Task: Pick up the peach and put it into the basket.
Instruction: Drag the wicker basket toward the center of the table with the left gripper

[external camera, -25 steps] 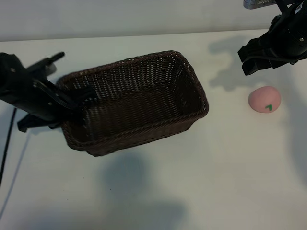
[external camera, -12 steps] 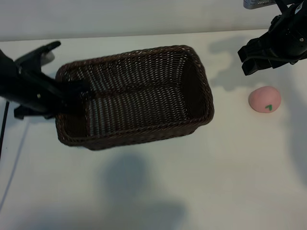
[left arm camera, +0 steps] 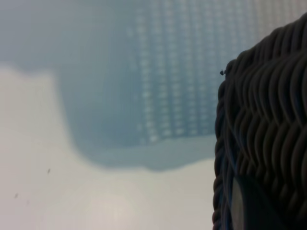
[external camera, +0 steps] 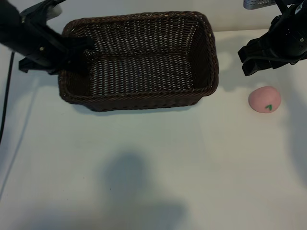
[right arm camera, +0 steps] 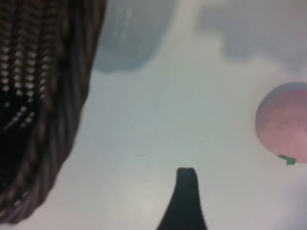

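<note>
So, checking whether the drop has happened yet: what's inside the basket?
Nothing but bare weave across the basket floor; the left gripper clamps its wall, hiding that corner. The peach lies outside on the table, below the open right gripper.

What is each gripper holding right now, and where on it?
The left gripper is clamped on the basket at its left end rim. The right gripper is open and holds nothing; the peach lies untouched.

Bare bench point(external camera: 153, 163) surrounds the peach point(external camera: 264, 99), so it is open to reach from above and every side. The basket point(external camera: 139, 57) stands well apart beyond a bare gap; the left tool point(external camera: 76, 52) crowds its far end.
</note>
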Controlling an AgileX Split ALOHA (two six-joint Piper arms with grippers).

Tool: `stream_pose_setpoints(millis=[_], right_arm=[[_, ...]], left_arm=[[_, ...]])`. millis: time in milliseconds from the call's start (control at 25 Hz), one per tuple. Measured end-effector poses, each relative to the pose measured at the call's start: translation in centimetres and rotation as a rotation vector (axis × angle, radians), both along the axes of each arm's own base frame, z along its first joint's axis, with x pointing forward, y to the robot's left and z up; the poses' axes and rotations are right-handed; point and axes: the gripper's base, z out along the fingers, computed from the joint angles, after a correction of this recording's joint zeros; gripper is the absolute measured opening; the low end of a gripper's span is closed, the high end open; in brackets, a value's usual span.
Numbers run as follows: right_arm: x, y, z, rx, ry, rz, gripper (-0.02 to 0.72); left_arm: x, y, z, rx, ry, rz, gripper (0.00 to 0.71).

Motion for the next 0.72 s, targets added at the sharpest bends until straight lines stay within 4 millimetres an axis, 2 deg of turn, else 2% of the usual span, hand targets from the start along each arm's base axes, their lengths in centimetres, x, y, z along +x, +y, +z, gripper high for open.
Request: stream_pose_setpoints(millis=[360, 720], right_arm=[[0.0, 0.0, 0.0, -0.001, 0.0, 0.0, 0.595], [0.0, 0.0, 0.0, -0.001, 0.001, 0.0, 0.595]], left_arm=[[2.1, -4.1, -3.7, 0.01, 0.065, -0.077, 0.164], [3.2, -4.4, -6.6, 0.021, 0.103, -0.067, 0.164]])
